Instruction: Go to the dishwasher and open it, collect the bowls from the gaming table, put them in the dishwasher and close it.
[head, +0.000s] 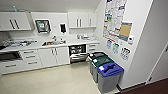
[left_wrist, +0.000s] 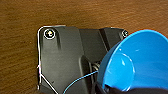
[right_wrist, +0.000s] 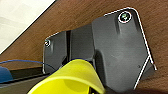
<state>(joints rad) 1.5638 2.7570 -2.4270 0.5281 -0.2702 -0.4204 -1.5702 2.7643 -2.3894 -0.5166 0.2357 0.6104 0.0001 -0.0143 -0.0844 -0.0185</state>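
Dishwasher (head: 77, 53) open ahead; L wrist view: blue bowl (left_wrist: 135, 62) close, grip state unclear; R unclear too; approach angled, bowl tilted.

Blue bowl (left_wrist: 135, 62) in the left wrist view is cut off by the pic's edge, and its lower rim is lost behind a dark shape, so can't tell what grips it. Same w/ the yellow-green cup (right_wrist: 70, 78) in the right wrist view: rim out of frame, fingers not visible. Head view: dishwasher (head: 77, 53) stands open, but the racks inside are too dark and small to read. Wall posters (head: 114, 17) are blurry, text illegible. Countertop clutter (head: 17, 43) by the sink is too smeared to ID.
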